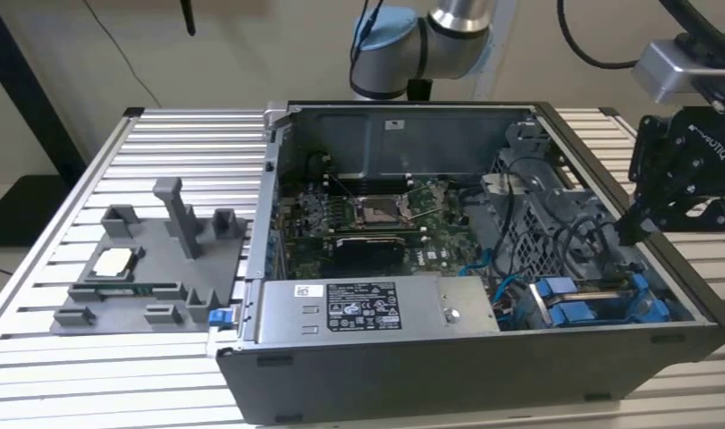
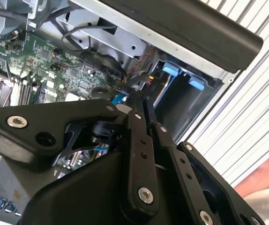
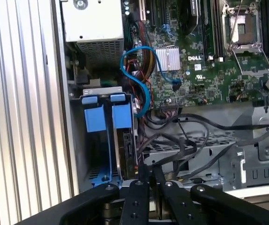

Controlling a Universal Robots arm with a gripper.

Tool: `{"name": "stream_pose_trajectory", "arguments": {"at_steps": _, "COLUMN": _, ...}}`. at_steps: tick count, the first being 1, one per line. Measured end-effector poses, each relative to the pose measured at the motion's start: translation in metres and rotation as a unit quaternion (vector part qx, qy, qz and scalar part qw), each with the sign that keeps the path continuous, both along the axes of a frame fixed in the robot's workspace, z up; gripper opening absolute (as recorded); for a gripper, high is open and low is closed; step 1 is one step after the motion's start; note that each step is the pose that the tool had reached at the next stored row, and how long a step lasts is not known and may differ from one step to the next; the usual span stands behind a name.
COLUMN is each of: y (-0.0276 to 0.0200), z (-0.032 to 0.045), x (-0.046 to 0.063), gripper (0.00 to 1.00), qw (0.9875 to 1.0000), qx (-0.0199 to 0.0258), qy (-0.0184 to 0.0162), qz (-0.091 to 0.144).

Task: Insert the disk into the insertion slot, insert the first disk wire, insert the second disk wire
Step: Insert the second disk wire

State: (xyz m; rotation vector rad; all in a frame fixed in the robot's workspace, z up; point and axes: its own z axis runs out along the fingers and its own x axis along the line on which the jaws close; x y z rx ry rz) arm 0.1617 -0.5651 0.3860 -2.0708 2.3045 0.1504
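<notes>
Black and jointed, the robot hand (image 1: pixel 634 231) hangs over the far rim of the open dark computer case (image 1: pixel 458 384) at the exterior view's right, with its tips dipping inside. In both wrist views its fingers (image 3: pixel 137 199) are pressed together among a tangle of dark cables (image 3: pixel 205 123); I cannot tell whether they pinch one. The silver-grey hard disk in its bright blue plastic carrier (image 3: pixel 122 119) sits in the grey sheet-metal insertion slot (image 3: pixel 98 90), at the case's lower right corner in the exterior view, just beside a second blue carrier (image 3: pixel 96 121). A thin blue cable (image 3: pixel 141 79) loops nearby over the green motherboard (image 3: pixel 209 70). The case stands on a ribbed aluminium desk (image 1: pixel 100 375).
</notes>
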Motion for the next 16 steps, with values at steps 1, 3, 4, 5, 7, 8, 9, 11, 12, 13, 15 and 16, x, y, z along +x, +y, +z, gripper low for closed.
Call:
{"name": "stream_pose_trajectory", "arguments": {"at_steps": 1, "y": 0.0008, "z": 0.0004, "x": -0.002, "gripper": 0.16, "qw": 1.0000, "qx": -0.0001, "qy": 0.0000, "qz": 0.000}}
{"name": "stream_pose_trajectory", "arguments": {"at_steps": 3, "y": 0.0024, "z": 0.0012, "x": -0.007, "gripper": 0.16, "qw": 1.0000, "qx": -0.0001, "qy": 0.0000, "qz": 0.000}}
{"name": "stream_pose_trajectory", "arguments": {"at_steps": 4, "y": 0.0031, "z": 0.0016, "x": -0.010, "gripper": 0.16, "qw": 1.0000, "qx": -0.0001, "qy": 0.0000, "qz": 0.000}}
{"name": "stream_pose_trajectory", "arguments": {"at_steps": 5, "y": 0.0037, "z": 0.0019, "x": -0.012, "gripper": 0.16, "qw": 1.0000, "qx": 0.0000, "qy": 0.0000, "qz": 0.000}}
{"name": "stream_pose_trajectory", "arguments": {"at_steps": 7, "y": 0.0050, "z": 0.0025, "x": -0.018, "gripper": 0.16, "qw": 1.0000, "qx": 0.0000, "qy": 0.0000, "qz": 0.000}}
{"name": "stream_pose_trajectory", "arguments": {"at_steps": 8, "y": 0.0058, "z": 0.0027, "x": -0.021, "gripper": 0.16, "qw": 1.0000, "qx": 0.0000, "qy": 0.0000, "qz": 0.000}}
{"name": "stream_pose_trajectory", "arguments": {"at_steps": 9, "y": 0.0065, "z": 0.0031, "x": -0.024, "gripper": 0.16, "qw": 1.0000, "qx": -0.0001, "qy": 0.0000, "qz": 0.000}}
{"name": "stream_pose_trajectory", "arguments": {"at_steps": 11, "y": 0.0072, "z": 0.0034, "x": -0.030, "gripper": 0.16, "qw": 1.0000, "qx": -0.0001, "qy": -0.0001, "qz": 0.000}}
{"name": "stream_pose_trajectory", "arguments": {"at_steps": 12, "y": 0.0072, "z": 0.0034, "x": -0.034, "gripper": 0.16, "qw": 1.0000, "qx": 0.0000, "qy": -0.0004, "qz": 0.000}}
{"name": "stream_pose_trajectory", "arguments": {"at_steps": 13, "y": 0.0072, "z": 0.0034, "x": -0.037, "gripper": 0.16, "qw": 1.0000, "qx": -0.0001, "qy": -0.0006, "qz": 0.000}}
{"name": "stream_pose_trajectory", "arguments": {"at_steps": 15, "y": 0.0072, "z": 0.0030, "x": -0.042, "gripper": 0.16, "qw": 1.0000, "qx": -0.0001, "qy": -0.0016, "qz": 0.000}}
{"name": "stream_pose_trajectory", "arguments": {"at_steps": 16, "y": 0.0070, "z": 0.0025, "x": -0.043, "gripper": 0.16, "qw": 1.0000, "qx": 0.0000, "qy": -0.0021, "qz": 0.001}}
